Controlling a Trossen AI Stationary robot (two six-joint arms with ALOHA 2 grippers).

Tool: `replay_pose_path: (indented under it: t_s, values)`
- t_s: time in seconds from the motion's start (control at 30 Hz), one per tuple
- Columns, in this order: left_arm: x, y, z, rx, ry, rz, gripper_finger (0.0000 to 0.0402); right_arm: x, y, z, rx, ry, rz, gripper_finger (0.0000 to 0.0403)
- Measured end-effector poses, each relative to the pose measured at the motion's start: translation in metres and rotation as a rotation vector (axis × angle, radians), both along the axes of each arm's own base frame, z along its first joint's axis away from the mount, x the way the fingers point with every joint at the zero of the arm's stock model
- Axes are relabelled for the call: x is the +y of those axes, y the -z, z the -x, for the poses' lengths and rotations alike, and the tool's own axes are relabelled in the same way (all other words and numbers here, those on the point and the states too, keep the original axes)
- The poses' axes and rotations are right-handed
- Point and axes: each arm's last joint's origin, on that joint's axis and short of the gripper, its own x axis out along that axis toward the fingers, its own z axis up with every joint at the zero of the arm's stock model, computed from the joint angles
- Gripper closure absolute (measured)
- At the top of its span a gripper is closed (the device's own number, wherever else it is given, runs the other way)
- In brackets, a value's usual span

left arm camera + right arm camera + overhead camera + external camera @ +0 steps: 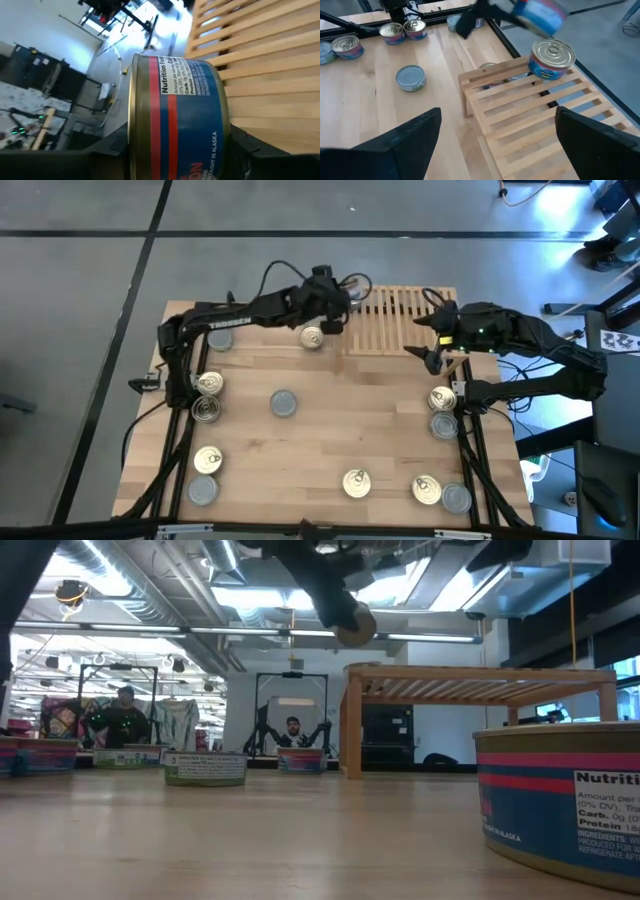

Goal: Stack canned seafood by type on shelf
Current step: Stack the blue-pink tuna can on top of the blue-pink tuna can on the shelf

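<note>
Can [551, 59] alone on shelf [530, 110]

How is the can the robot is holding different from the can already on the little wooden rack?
The held can is gripped by the left gripper in the air, tipped on its side. The can on the shelf sits flat on the shelf, untouched, gold top up. Both are small round tins with blue labels.

"Nutrition", "ALASKA" on can [180, 125]

Wooden table [320, 450] with scattered tins [284, 403] and slatted shelf [400, 320]
</note>
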Motion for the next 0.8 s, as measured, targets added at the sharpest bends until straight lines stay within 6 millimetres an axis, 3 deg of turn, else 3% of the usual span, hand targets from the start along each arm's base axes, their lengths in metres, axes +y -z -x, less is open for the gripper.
replay_pose_path:
  t_s: [0.4,0.8]
  values:
    - [0.044,0.029,-0.017,0.039,-0.022,-0.038,0.0214,0.000,0.002,0.000,0.006,0.000,0.000,0.0024]
    - [0.043,0.035,-0.020,0.035,0.020,-0.001,0.0199,0.000,0.002,0.000,0.013,-0.009,0.017,0.0024]
